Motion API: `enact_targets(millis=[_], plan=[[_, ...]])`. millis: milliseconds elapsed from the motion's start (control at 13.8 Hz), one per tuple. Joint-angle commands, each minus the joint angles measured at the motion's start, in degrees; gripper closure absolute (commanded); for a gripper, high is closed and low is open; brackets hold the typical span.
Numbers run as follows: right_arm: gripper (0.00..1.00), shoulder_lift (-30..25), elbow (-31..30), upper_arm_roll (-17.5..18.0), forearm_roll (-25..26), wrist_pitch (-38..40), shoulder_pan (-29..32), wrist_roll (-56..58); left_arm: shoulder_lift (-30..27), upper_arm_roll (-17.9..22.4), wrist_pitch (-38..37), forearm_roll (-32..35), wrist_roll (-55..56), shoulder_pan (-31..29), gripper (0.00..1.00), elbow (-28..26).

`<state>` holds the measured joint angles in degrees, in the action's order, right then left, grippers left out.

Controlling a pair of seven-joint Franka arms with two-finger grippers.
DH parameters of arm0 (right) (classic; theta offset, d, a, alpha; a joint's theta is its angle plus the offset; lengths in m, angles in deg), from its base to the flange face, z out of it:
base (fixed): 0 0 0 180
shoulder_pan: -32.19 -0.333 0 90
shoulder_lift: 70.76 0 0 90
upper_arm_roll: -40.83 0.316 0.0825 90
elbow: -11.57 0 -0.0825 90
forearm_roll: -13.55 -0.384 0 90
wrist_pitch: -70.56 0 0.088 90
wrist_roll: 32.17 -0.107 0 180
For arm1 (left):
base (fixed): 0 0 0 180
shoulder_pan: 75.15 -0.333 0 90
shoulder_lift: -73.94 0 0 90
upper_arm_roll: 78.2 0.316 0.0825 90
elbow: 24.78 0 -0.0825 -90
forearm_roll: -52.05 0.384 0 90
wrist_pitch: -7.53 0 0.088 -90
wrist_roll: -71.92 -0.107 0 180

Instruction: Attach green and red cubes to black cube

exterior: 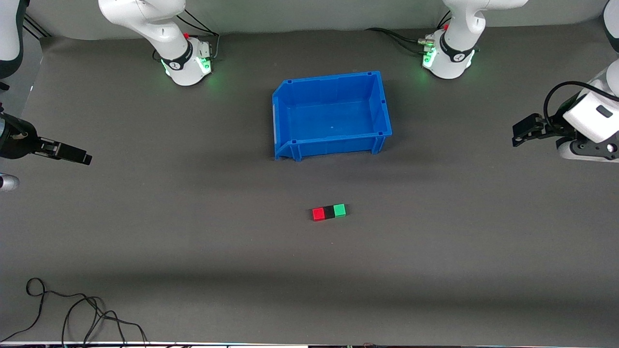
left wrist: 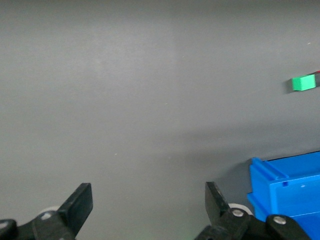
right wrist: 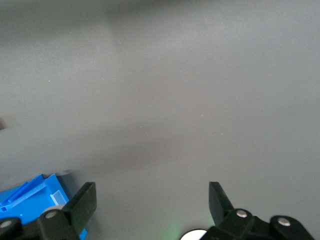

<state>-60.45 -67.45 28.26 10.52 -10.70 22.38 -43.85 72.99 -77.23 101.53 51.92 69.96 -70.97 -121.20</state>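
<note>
Both arms are drawn back to the ends of the table and wait there, well apart from the cubes. The left gripper (exterior: 520, 133) hangs over bare mat at the left arm's end of the table, its wrist bent so the black fingers (left wrist: 80, 202) point almost straight down; in the left wrist view the fingers stand wide apart with nothing between them. The right gripper (exterior: 80, 155) hangs over the mat at the right arm's end, also pointing almost straight down, and the right wrist view shows its fingers (right wrist: 85, 200) spread wide and empty as well. On the dark grey table (exterior: 169, 251), near the middle, three small cubes sit in a short row, touching side to side: the red cube (exterior: 318, 214) toward the right arm's end, the black cube (exterior: 329, 212) between the other two, and the green cube (exterior: 340, 210) toward the left arm's end. The row lies nearer to the front camera than the blue bin (exterior: 285, 108), which stands open and apart from it, roughly midway between the two arm bases. A thin black cable (exterior: 72, 314) loops on the mat at the edge nearest the front camera, toward the right arm's end, well apart from the cubes. Nothing lies between either gripper and the row of cubes.
</note>
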Motion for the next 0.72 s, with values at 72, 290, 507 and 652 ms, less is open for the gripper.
enact_targets(millis=[72, 290, 507, 652], plan=[[0.01, -2.2, -3.3, 0.0, 0.7, -3.0, -0.6, 1.6, -0.9, 0.0, -1.5, 1.5, -1.0, 0.1, 0.00, 0.1], [0.00, -3.5, -5.8, 1.7, 0.6, -5.6, 1.4, 1.6, -1.1, 0.0, -2.1, 1.5, -1.1, 0.1, 0.00, 0.2], [0.01, -5.6, -7.9, 10.2, 1.2, -6.4, 8.9, 1.0, -1.3, 0.2, -0.9, 0.8, -0.9, 0.0, 0.00, 0.2], [0.00, -8.3, -12.0, 11.0, 1.2, -9.3, 10.4, 1.0, -1.3, 0.2, -0.3, 0.7, -0.2, 0.1, 0.00, 0.0]])
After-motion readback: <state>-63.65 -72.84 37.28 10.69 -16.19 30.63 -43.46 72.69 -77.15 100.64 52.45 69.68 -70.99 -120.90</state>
